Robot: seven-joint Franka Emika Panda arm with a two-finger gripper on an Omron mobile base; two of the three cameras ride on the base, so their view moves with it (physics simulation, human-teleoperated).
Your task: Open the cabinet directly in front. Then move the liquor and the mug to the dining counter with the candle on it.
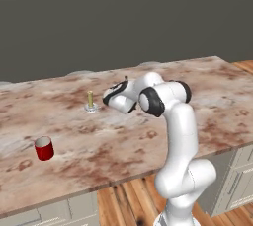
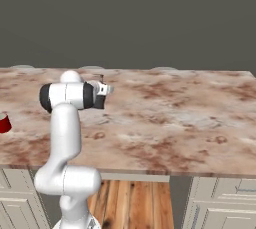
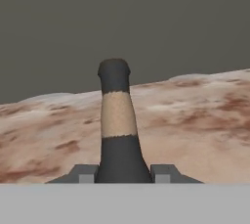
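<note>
A dark grey wall stands behind a long marbled reddish-brown and cream table (image 1: 207,96), which has cream cabinet fronts (image 2: 220,203) below it and wood flooring (image 2: 135,203) in front.

In the hand view, the end effector (image 3: 125,173) is clamped on the liquor (image 3: 117,130): its two grey fingertips (image 3: 83,173) sit tight against either side of the dark lower body, and the bottle rises upright between them, with a tan band at the neck and a dark cap above. The table's surface spreads out beyond the bottle, so the liquor is held over the table; whether its base touches the stone cannot be told.

From the left base view, the end effector (image 1: 114,96) hangs over the middle of the table, with the thin tip of the bottle just showing above the wrist. The candle (image 1: 90,100) stands just beside it to the left, upright in its small clear holder. The mug (image 1: 44,148) stands well apart from both, near the table's front edge at the left. The right base view shows the end effector (image 2: 103,92) over the table too.
</note>
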